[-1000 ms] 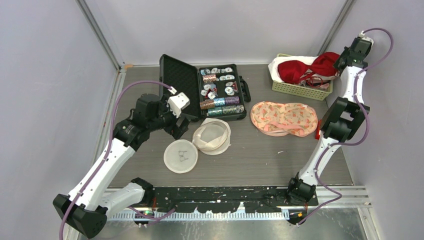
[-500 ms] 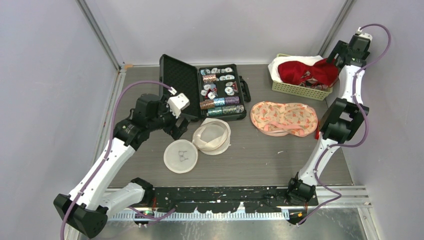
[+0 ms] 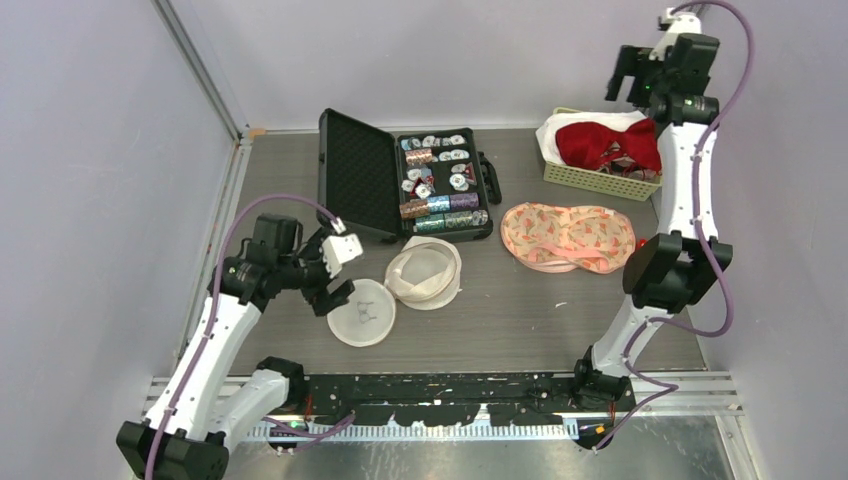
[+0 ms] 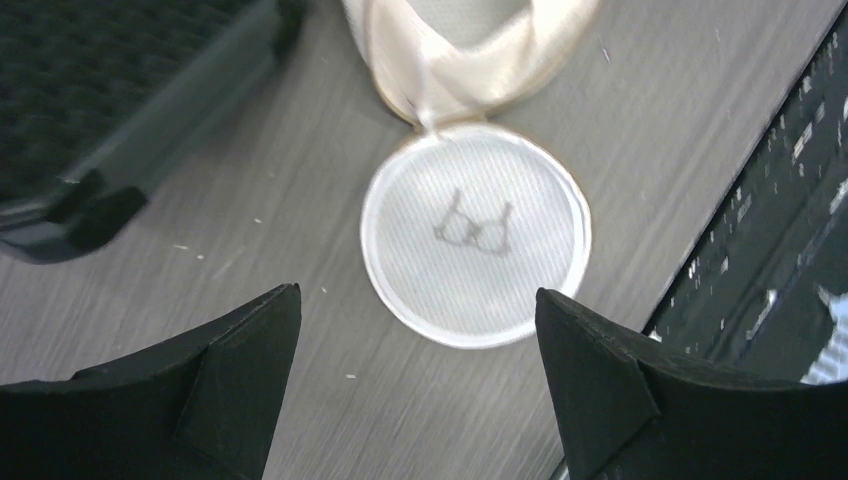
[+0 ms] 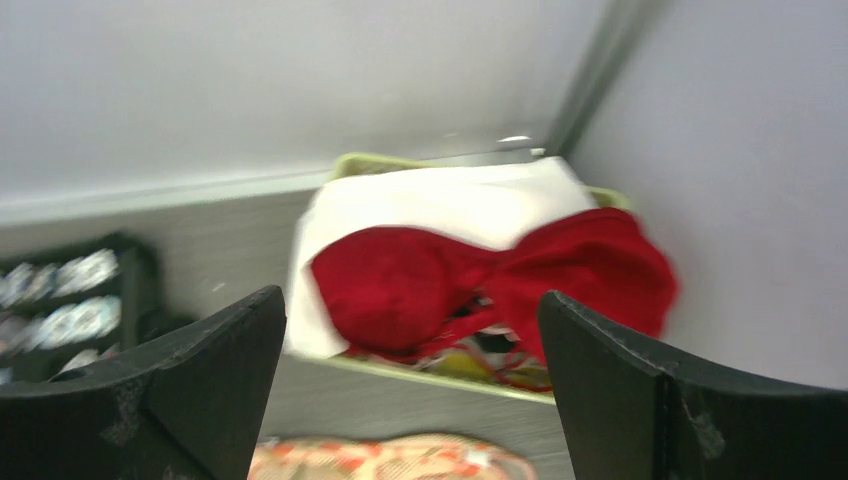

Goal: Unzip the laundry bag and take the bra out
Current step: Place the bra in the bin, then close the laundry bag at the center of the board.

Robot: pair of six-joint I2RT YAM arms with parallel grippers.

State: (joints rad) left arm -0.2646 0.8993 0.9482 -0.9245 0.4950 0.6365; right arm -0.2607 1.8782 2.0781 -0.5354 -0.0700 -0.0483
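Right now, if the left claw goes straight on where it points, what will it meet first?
Most likely the round mesh lid with the bra drawing, lying ahead of the open left claw; depth is unclear.

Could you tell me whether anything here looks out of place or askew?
The round laundry bag lies unzipped, its mesh lid flopped flat beside it; a patterned bra lies loose outside the basket.

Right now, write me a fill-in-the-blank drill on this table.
The red bra lies in a green ___ at the far right.
The black case of chips stands ___.
The laundry bag near the open left gripper bears a drawing of a ___.
The right gripper holds ___.
Missing: basket; open; bra; nothing.
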